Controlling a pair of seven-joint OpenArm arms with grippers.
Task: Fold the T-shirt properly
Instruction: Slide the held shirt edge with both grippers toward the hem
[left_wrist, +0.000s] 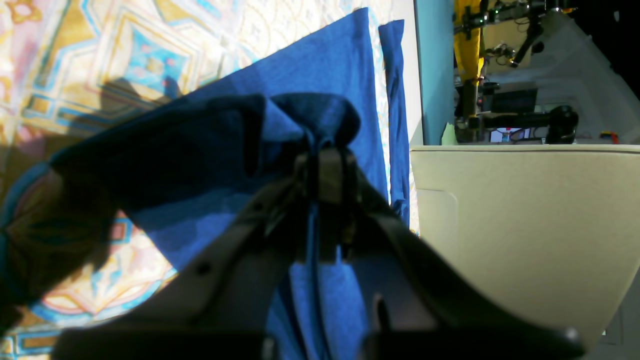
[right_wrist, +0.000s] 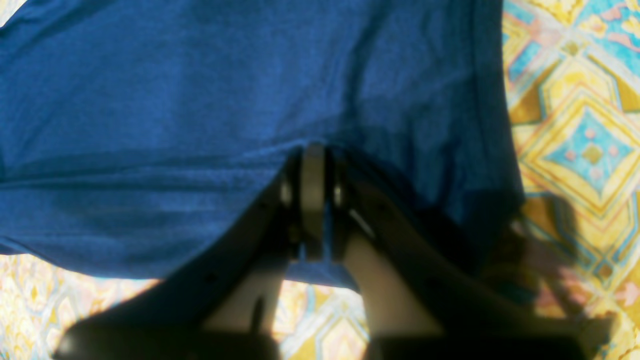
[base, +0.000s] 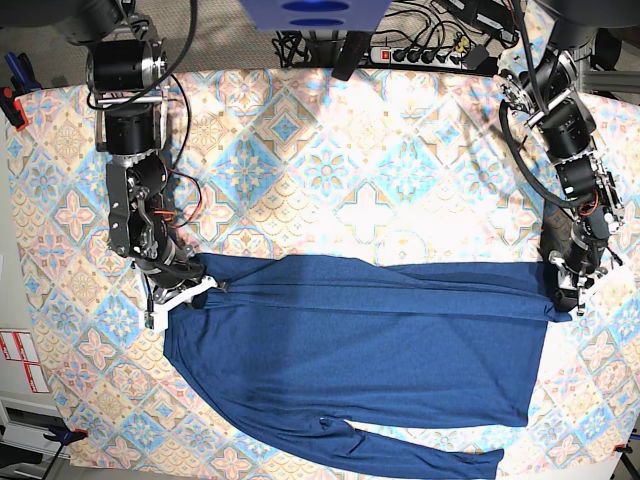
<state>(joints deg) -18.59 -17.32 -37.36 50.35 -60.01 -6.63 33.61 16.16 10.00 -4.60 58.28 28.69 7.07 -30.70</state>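
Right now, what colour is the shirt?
Plain dark blue, no print. The T-shirt shows best in the base view.

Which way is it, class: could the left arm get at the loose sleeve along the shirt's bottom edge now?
Probably not: the left gripper is shut on the T-shirt; the sleeve lies uncovered.

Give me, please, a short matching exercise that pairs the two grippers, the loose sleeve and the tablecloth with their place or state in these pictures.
Column 1:
1. left gripper
2. right gripper
3. loose sleeve
4. tablecloth

Column 2:
A. lies along the near edge of the T-shirt
B. patterned, beneath the garment
C. shut on the shirt at the base view's right end
D. shut on the shirt at the base view's left end

Pairs: 1-C, 2-D, 3-A, 4-B
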